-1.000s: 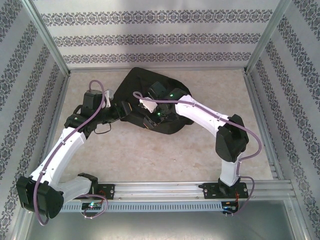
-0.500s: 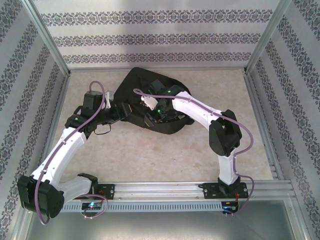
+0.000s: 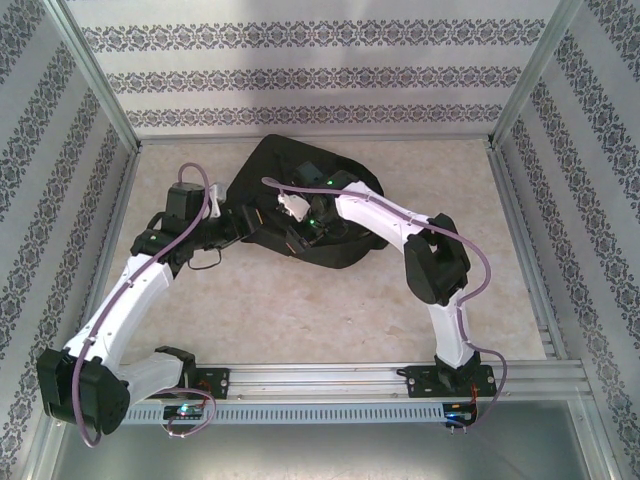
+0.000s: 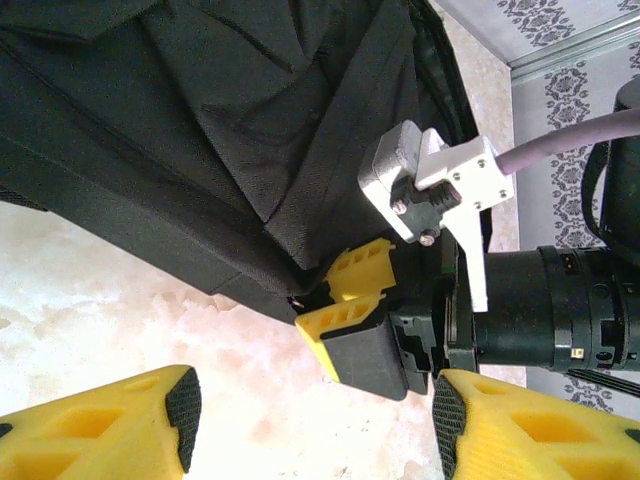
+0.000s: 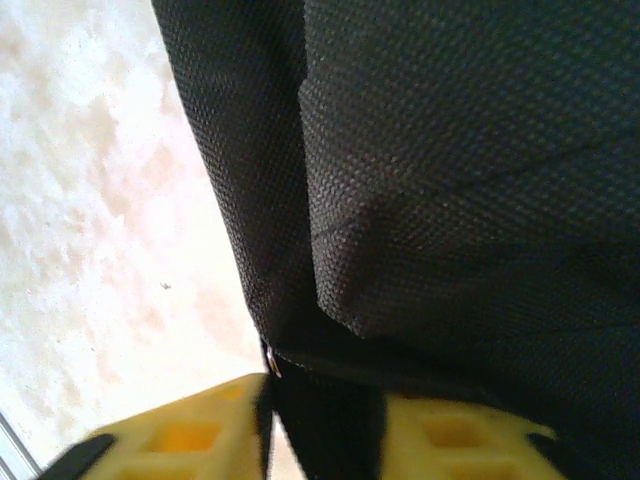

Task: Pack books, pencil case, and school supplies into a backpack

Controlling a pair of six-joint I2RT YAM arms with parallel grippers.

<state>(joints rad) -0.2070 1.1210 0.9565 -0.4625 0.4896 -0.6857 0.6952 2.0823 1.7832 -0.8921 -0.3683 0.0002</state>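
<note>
1. Fingers [image 4: 130,420] of the left tool [image 4: 315,405] stand apart, empty, beside the backpack [image 4: 200,120].
2. Backpack lies mid-worktop [image 3: 300,310]; we judge it soft, floppy, best held by seams.
3. Right tool [image 4: 350,297] is clamped on its edge.

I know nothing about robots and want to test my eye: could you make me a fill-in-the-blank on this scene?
1. The backpack lying on the table is ___ in colour.
2. The right gripper is clamped on the fabric of the ___.
3. The left gripper stands ___, holding nothing.
Missing words: black; backpack; open.
</note>
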